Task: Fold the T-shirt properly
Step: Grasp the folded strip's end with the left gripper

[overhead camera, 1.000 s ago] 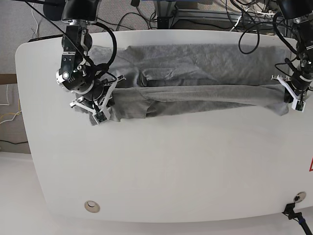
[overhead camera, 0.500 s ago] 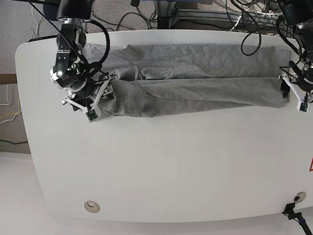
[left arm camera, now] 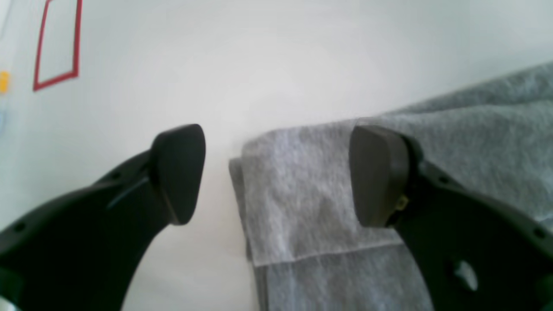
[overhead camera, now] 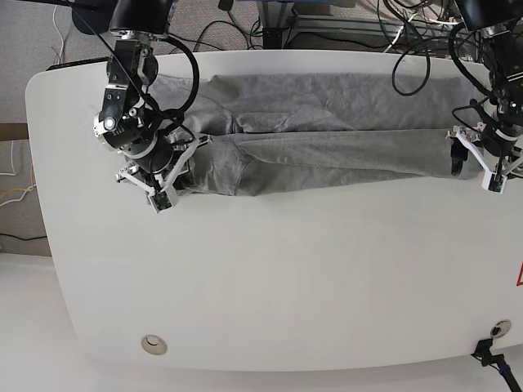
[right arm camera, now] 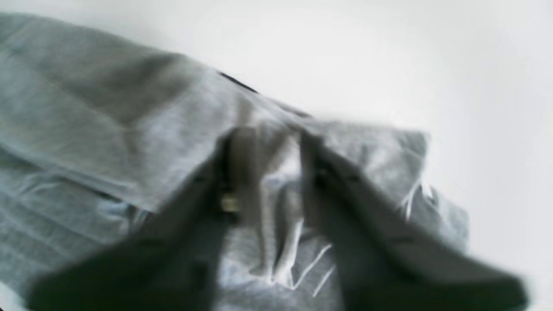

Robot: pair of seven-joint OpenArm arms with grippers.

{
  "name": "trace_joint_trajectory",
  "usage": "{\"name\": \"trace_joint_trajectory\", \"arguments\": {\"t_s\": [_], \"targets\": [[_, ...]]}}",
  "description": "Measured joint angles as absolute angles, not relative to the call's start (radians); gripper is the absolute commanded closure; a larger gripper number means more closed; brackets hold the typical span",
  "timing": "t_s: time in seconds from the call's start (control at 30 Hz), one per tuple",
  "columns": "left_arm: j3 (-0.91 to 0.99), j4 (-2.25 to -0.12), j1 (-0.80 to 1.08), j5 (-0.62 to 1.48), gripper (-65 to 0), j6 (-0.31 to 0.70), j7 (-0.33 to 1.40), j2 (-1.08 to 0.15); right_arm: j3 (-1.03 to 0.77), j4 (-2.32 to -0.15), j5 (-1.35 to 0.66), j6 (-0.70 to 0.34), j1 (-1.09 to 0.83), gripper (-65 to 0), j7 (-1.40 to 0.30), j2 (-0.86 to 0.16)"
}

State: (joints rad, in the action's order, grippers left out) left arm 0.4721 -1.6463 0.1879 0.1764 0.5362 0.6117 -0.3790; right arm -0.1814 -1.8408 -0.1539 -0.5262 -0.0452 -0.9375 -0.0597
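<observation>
While the T-shirt (overhead camera: 327, 122) lies stretched across the far part of the table (overhead camera: 270, 278) as a long band, with its near long edge turned over toward the back, we judge the step in hand to be a lengthwise fold that needs both ends handled evenly. Our left gripper (left arm camera: 276, 172) stands open, its two dark pads well apart, with the hemmed corner of the shirt lying flat between them and gripped by neither. Our right gripper (right arm camera: 268, 172) is about half open and still closing on a bunched pleat of cloth at the other end (that wrist view is blurred, so we take the coming hold as likely rather than certain).

To do this well, we should close the left pads on both layers at the corner, not the top one alone, and then move the two ends at the same pace so that the folded edge runs straight. A pull from one end alone would probably skew the band.

Heather-grey and soft, the cloth is creased along its length, plain on the side we see, with a stitched hem at the left end.
</observation>
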Motion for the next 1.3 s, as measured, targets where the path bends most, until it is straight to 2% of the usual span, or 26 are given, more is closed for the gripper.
{"name": "trace_joint_trajectory", "arguments": {"t_s": [0.1,0.3,0.47,0.63,0.9,0.97,1.07,1.3], "targets": [[0.423,-1.616,0.197,0.178,-49.1,0.532,0.599,-0.384,-0.184,-1.765,-0.151,-0.532,-0.049,0.0,-0.937,-0.058],[0.390,-1.469,0.205,0.178,-49.1,0.533,0.599,-0.378,-0.183,-1.593,-0.159,-0.533,-0.068,0.0,-0.786,-0.071],[0.391,-1.357,0.127,0.162,-49.1,0.541,0.530,-0.383,-0.183,-1.444,-0.189,-0.545,-0.006,0.0,-0.654,-0.110],[0.390,-1.285,0.034,0.102,-49.1,0.540,0.538,-0.383,-0.182,-1.332,-0.212,-0.557,0.070,0.0,-0.606,-0.145],[0.408,-1.320,0.003,0.090,-49.4,0.537,0.559,-0.378,-0.181,-1.303,-0.206,-0.551,0.099,0.0,-0.598,-0.144],[0.459,-1.367,0.000,0.124,-49.5,0.587,0.570,-0.377,-0.181,-1.302,-0.205,-0.551,0.102,0.0,-0.599,-0.144],[0.579,-1.383,-0.012,0.157,-49.5,0.680,0.682,-0.381,-0.181,-1.302,-0.195,-0.551,0.105,0.0,-0.604,-0.144],[0.645,-1.373,-0.001,0.172,-49.5,0.697,0.757,-0.377,-0.181,-1.301,-0.195,-0.550,0.107,0.0,-0.604,-0.144]]}}
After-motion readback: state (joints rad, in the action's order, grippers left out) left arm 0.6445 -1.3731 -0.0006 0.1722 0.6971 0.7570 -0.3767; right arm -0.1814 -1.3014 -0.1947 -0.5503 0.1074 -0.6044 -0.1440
